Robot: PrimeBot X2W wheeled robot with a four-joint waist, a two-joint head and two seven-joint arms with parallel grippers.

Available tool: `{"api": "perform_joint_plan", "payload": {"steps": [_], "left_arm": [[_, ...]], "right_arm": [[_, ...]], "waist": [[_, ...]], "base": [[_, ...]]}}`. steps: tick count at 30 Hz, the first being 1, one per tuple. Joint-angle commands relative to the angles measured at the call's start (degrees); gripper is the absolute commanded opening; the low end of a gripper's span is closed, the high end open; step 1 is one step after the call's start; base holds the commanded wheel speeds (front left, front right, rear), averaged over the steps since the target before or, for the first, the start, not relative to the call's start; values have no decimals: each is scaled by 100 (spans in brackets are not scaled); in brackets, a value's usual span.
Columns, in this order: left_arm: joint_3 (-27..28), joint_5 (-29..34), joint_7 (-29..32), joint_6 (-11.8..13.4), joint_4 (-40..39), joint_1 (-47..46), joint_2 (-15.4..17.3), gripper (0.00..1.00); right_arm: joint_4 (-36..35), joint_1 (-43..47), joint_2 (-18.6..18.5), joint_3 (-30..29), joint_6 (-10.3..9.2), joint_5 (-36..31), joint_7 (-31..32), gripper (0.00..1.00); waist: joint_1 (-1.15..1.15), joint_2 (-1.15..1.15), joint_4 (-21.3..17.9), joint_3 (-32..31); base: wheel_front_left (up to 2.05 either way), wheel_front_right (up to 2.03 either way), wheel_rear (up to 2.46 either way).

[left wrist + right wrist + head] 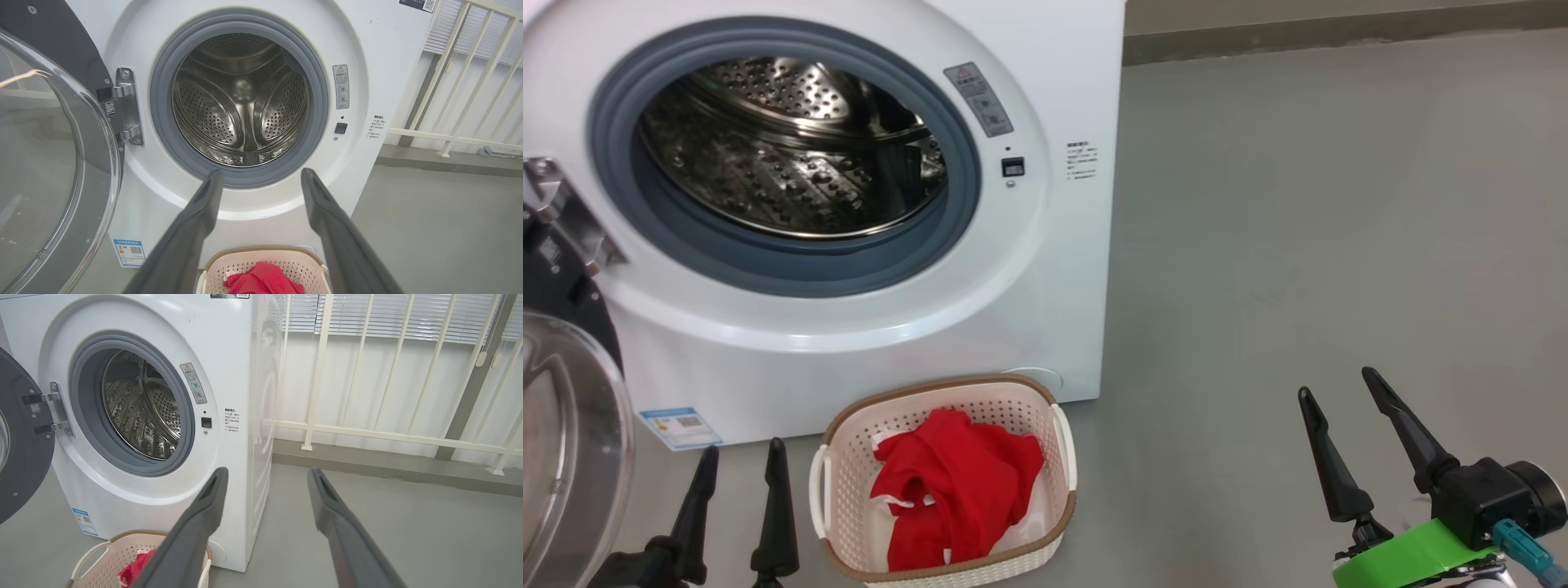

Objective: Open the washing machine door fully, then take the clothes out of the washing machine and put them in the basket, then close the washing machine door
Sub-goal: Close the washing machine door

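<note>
Clothes (956,482) lay in the basket (947,384); washing machine door (564,457) stood open at left, closing outstanding. Left gripper (743,447) and right gripper (1337,382): fingers wide, empty.

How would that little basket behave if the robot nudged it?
The basket looks like thin perforated plastic, so probably light and apt to slide on the smooth floor. The red clothes inside look soft and crumpled, likely adding little weight.

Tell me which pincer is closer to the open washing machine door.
Left. The left pincer sits just beside the door; the right pincer is well beyond the basket.
</note>
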Motion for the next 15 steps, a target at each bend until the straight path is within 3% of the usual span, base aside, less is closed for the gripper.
{"api": "perform_joint_plan", "payload": {"steps": [1, 15], "left_arm": [[151, 57, -70, 50, -178, -120, 40, 100], [64, 42, -70, 162, -283, -85, 36, 100]], "right_arm": [[-131, -162, -42, 112, 29, 27, -37, 100], [-103, -220, -104, 252, 29, 60, -37, 100]], "waist": [[0, 0, 51, 0], [0, 0, 869, -34]], "base": [[0, 0, 0], [0, 0, 0]]}}
